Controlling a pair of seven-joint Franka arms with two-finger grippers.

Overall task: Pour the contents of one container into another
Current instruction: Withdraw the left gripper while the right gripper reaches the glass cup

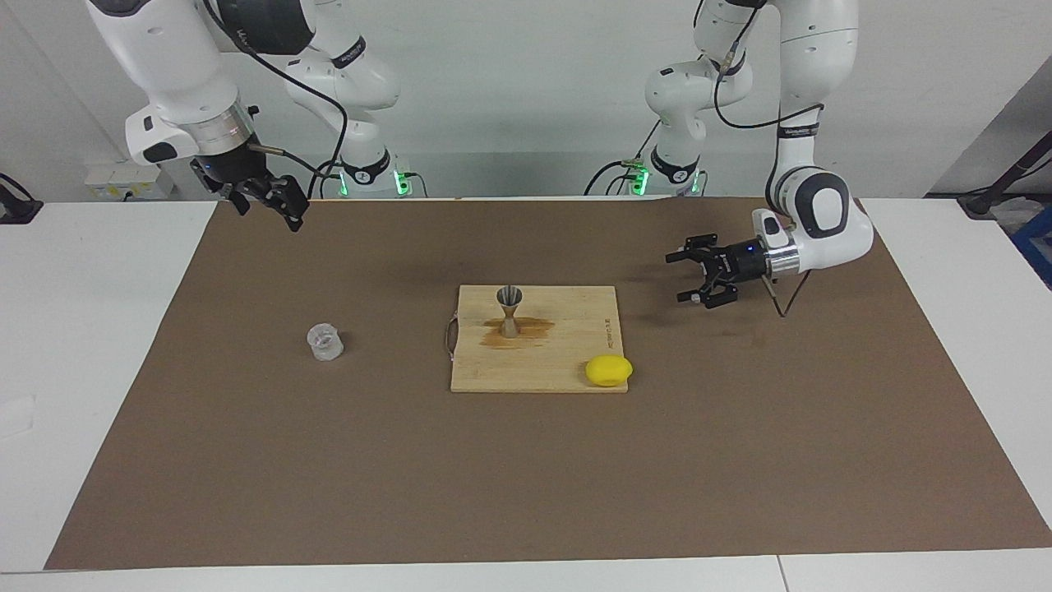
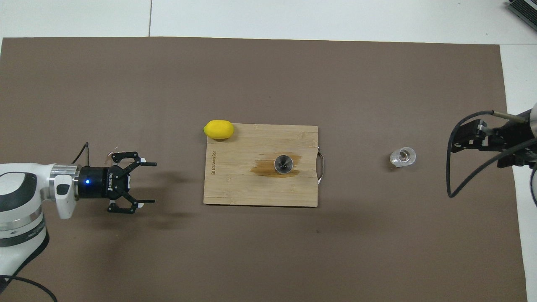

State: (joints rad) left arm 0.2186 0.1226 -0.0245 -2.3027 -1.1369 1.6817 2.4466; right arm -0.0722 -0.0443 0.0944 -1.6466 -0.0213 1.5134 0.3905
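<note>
While both arms hang clear, pour looks done | cup (image 1: 325,342) left of centre, jigger (image 1: 509,311) mid-frame on stained board (image 1: 534,370) | left tool (image 1: 699,275) open, empty | right tool (image 1: 275,200) open, empty, upper left

A white tabletop (image 1: 99,345) fills most of the facing view, made of panels with a seam showing near the lower right edge. A large brown mat (image 1: 526,460) covers its middle, leaving white margins at both sides and along the bottom. At the top of the frame stands a plain pale grey wall (image 1: 526,90), evenly lit, without windows. At the upper left, a white socket strip (image 1: 127,179) sits against the wall by the tabletop's edge. At the far right edge, a dark stand leg (image 1: 1007,181) slants down, with a blue object (image 1: 1037,234) below it. In the overhead view, a grey ribbed item (image 2: 522,7) shows in the upper right corner.
</note>
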